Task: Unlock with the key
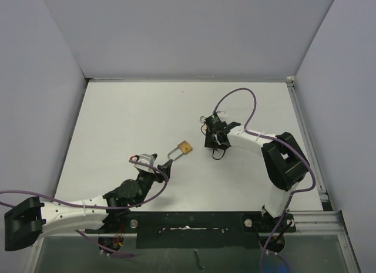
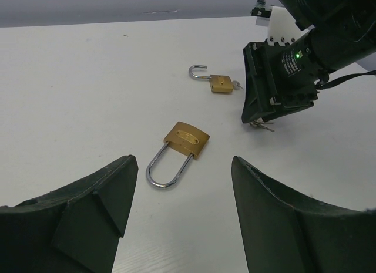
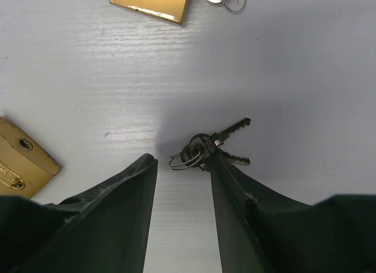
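White table (image 1: 117, 120), two brass padlocks and one loose key bunch on it. Closed padlock (image 1: 184, 147) lies flat near the middle of the top view, body to the upper right, shackle pointing lower left toward the left gripper (image 1: 166, 165). In the left wrist view we see the closed padlock (image 2: 185, 139) centre frame, shackle shut, its loop lying in the gap between the two dark fingers (image 2: 111, 191). Left gripper (image 2: 183, 167) is released, jaws spread wide, nothing held, clear of the lock.

Open padlock (image 2: 220, 83) sits further up in that view, shackle swung out to the left, a small key ring (image 2: 235, 85) at its right side. Right gripper (image 2: 261, 117) stands just to the right of it, pointing down at the table.

Key bunch (image 3: 205, 148) is in the centre of the right wrist view: two keys on a ring, blades pointing right, flat on the table. Right gripper (image 3: 182, 162) is released too, jaws parted with a narrow gap, the ring right at the mouth of that gap. The right-hand finger (image 3: 235, 191) may be touching the keys, we can't tell from this angle. The keys are not clamped. In that view a closed padlock (image 3: 20, 161) corner shows at left edge and the open padlock (image 3: 150, 2) at top edge, both well apart from the key bunch
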Robot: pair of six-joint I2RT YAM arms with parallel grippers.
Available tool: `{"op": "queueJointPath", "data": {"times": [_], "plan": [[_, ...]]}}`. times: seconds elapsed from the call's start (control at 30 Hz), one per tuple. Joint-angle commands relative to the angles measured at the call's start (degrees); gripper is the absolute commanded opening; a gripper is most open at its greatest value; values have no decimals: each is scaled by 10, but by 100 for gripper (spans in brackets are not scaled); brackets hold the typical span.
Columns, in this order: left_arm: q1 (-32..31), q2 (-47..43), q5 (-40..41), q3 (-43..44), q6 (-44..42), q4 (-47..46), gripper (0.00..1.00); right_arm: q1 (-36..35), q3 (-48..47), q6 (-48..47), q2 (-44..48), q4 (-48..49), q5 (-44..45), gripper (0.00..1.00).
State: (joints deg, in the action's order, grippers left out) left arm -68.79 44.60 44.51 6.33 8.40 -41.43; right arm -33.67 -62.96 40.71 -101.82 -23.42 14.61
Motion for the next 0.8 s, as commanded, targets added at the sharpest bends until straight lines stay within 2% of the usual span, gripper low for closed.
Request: {"op": "queueJointPath", "data": {"times": [0.0,0.27,0.7,0.77], "plan": [[4,-9,-3,1,5,-31,64,4,-25,-7,3,-9,19,40],[4,-10,-4,1,7,-29,64,5,-15,0,10,-14,31,32],[4,-10,-4,1,10,-27,64,30,11,-4,39,-22,38,32],[4,-9,-4,0,10,-28,64,30,11,-13,44,-19,38,36]]}}
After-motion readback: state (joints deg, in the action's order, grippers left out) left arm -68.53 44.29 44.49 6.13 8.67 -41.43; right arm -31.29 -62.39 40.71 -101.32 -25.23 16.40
